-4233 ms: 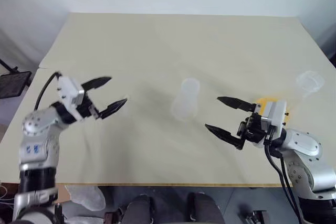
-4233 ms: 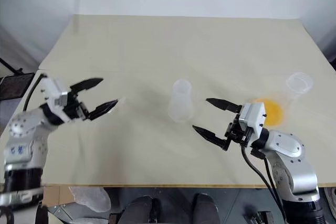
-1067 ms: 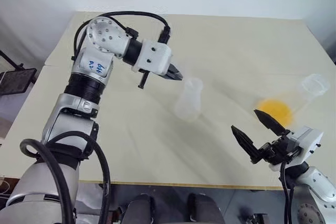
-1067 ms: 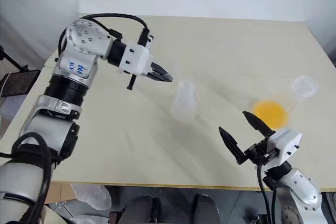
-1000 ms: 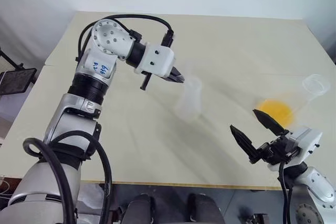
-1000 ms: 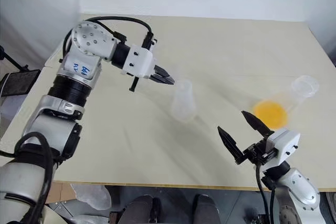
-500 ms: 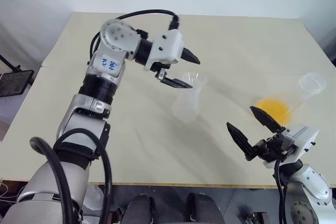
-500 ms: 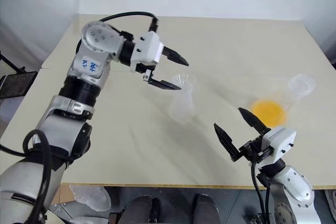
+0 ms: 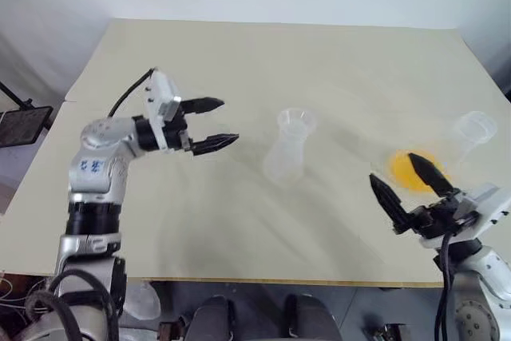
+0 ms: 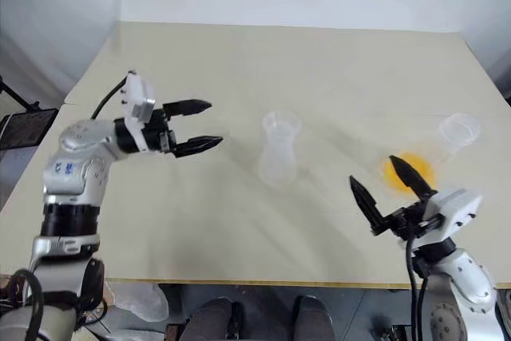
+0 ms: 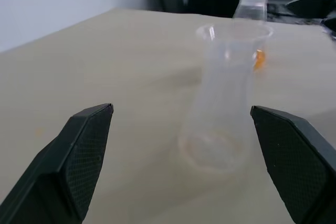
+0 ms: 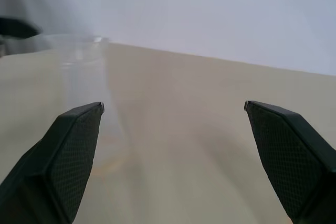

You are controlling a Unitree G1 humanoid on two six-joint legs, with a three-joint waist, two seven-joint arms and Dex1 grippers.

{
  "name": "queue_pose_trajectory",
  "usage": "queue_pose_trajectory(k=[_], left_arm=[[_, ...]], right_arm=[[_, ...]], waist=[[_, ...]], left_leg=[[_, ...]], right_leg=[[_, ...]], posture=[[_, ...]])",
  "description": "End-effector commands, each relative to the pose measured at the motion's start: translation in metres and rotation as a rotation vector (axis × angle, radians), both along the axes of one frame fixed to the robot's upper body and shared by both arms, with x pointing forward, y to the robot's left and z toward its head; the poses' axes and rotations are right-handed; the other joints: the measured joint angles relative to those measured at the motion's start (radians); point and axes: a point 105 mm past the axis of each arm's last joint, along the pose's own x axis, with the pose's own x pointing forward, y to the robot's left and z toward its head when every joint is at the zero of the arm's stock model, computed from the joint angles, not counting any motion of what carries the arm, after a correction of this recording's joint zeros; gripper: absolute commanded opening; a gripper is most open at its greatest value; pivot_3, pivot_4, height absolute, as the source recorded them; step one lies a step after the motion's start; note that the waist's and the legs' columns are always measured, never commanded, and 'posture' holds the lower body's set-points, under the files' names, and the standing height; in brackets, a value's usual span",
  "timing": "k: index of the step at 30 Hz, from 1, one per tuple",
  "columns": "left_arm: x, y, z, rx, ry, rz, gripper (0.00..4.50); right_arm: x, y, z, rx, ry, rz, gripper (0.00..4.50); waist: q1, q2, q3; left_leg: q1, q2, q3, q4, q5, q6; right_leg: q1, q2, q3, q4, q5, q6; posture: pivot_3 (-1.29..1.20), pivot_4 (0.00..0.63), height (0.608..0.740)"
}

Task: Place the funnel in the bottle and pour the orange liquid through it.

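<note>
The clear bottle (image 9: 285,161) stands upright mid-table, and the see-through funnel (image 9: 295,120) sits in its neck. My left gripper (image 9: 230,120) is open and empty, level, off to the bottle's left with its fingers pointing at it. In the left wrist view the bottle (image 11: 218,124) stands between the fingertips, farther off. The orange liquid (image 9: 402,175) pools in the base of a tall clear vessel (image 9: 475,128) at the right. My right gripper (image 9: 391,166) is open and empty near the front right; one finger crosses in front of the orange pool.
The beige table (image 9: 263,61) runs wide behind the bottle. A dark stand (image 9: 20,121) sits off the table's left edge. The table's front edge (image 9: 239,277) lies just before both arms.
My left gripper opened at the bottle's mouth, left the funnel in the neck, then swung back to the left. The right gripper shifted a little to the right.
</note>
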Motion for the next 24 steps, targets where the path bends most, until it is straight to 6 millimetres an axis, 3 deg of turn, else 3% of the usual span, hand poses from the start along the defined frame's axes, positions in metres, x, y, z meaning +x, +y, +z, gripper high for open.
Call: queue_pose_trajectory(k=[1,4,8,12,18,24], left_arm=[[-0.018,0.004,-0.002,-0.046,-0.06,0.043,4.46],[-0.026,-0.004,-0.012,-0.099,-0.034,0.048,4.46],[-0.036,-0.036,-0.025,-0.135,0.006,-0.057,4.46],[-0.049,-0.057,-0.025,-0.145,0.009,-0.186,4.46],[-0.056,-0.058,-0.025,-0.098,-0.04,-0.239,4.46],[-0.061,-0.057,-0.023,-0.109,-0.054,-0.214,4.46]], right_arm=[[-0.021,-0.03,0.008,0.005,-0.034,-0.131,4.5],[-0.038,-0.048,0.006,0.005,-0.014,-0.219,4.5],[-0.069,-0.079,0.001,0.018,0.006,-0.4,4.5],[-0.086,-0.097,-0.008,0.051,0.039,-0.493,4.5],[-0.066,-0.103,-0.007,0.104,0.055,-0.48,4.5],[-0.018,-0.101,0.012,0.101,0.078,-0.38,4.5]], waist=[[0.007,0.0,0.0],[0.016,0.0,0.0],[0.016,0.002,-0.002],[0.003,0.003,-0.002],[-0.016,0.008,-0.005],[-0.013,0.01,-0.006]], left_leg=[[0.0,0.0,0.0,0.0,0.0,0.0],[0.0,0.0,0.0,0.001,0.0,0.0],[0.001,0.0,0.001,0.002,0.0,0.001],[0.003,-0.001,0.005,0.0,0.0,0.001],[0.004,0.0,0.007,0.0,0.0,0.0],[0.004,0.001,0.007,0.0,0.0,0.0]], right_leg=[[0.0,0.0,0.0,0.0,0.0,0.0],[0.001,-0.001,0.0,-0.001,0.0,0.0],[0.003,-0.001,0.003,-0.001,0.0,0.0],[0.001,0.001,0.007,-0.001,0.0,0.0],[0.001,0.002,0.009,-0.001,0.0,-0.001],[0.0,0.002,0.009,-0.001,0.0,-0.001]], posture=[[0.0,0.15,0.74],[0.0,0.15,0.74],[0.0,0.15,0.74],[0.0,0.15,0.74],[0.0,0.15,0.74],[0.0,0.15,0.74]])
